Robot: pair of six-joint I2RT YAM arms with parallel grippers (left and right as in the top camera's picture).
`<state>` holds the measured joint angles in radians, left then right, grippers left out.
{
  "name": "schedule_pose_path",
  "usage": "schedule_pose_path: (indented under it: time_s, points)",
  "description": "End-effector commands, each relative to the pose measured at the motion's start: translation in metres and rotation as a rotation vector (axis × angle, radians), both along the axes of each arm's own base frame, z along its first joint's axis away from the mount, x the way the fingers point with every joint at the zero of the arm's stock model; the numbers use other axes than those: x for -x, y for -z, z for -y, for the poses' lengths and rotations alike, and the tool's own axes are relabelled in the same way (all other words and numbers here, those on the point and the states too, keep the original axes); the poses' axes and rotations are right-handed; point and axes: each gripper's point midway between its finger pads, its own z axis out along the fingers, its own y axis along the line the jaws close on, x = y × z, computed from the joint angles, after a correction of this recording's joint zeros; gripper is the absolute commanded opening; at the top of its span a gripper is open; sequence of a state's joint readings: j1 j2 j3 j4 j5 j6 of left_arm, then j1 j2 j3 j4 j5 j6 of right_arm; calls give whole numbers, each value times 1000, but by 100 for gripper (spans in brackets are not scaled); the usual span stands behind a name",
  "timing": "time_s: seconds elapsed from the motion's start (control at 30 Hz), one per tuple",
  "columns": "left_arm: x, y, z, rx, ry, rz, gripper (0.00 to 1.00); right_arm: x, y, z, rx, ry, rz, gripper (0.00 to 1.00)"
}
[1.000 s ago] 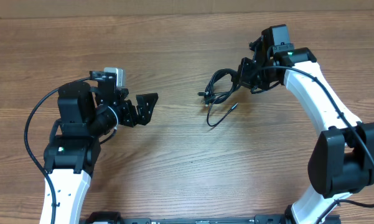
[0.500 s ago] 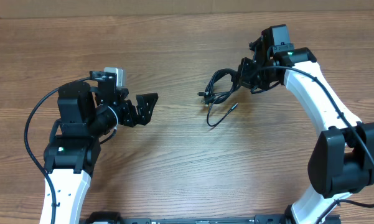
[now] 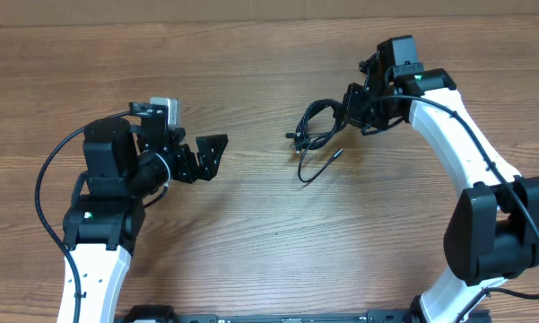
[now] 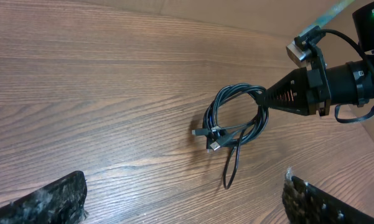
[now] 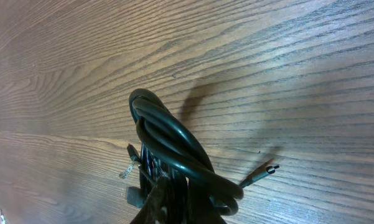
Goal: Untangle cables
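The cables (image 3: 316,126) hang as a small coiled bundle above the wooden table (image 3: 251,54), right of centre and toward the far side; the right gripper (image 3: 345,115) has its jaws closed on the bundle's right-hand edge, so the coils fan out to the left of the fingertips; from the left wrist view the right gripper (image 4: 267,98) comes in from the right as a narrow black wedge pinching the top right of the cables (image 4: 236,118), with the loops hanging down and leftward from the pinch

In the right wrist view the cables (image 5: 174,149) rise straight out of the closed right gripper (image 5: 165,208) at the bottom edge, several strands bent over together in one tight arch that throws a shadow on the wood to its right

Two small plug ends (image 4: 210,138) poke out at the bundle's left side; a loose tail (image 3: 316,167) drops below the coil, curves round and ends in a small tip pointing right, hanging above the wood

The left gripper (image 3: 206,157) is spread wide and grips nothing; it sits well apart from the bundle, on the left half of the table, its jaws facing the cables across bare wood; in its own view only its two fingertips (image 4: 50,199) show at the lower corners
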<state>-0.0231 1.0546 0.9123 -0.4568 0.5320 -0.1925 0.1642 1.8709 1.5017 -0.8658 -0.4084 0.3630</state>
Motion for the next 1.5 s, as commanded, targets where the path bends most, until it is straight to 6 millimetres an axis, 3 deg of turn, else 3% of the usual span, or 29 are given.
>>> schedule_pose_path:
  time_s: [0.0,0.9,1.47]
  points:
    - [-1,-9,4,18,15,9,100,-6,-23,-2,-24,-5,59,4]
    - [1,-5,4,17,15,-3,100,-4,-22,-2,-23,-4,50,4]
    - [-9,14,8,32,37,-66,100,-3,-22,-2,-22,-4,45,4]
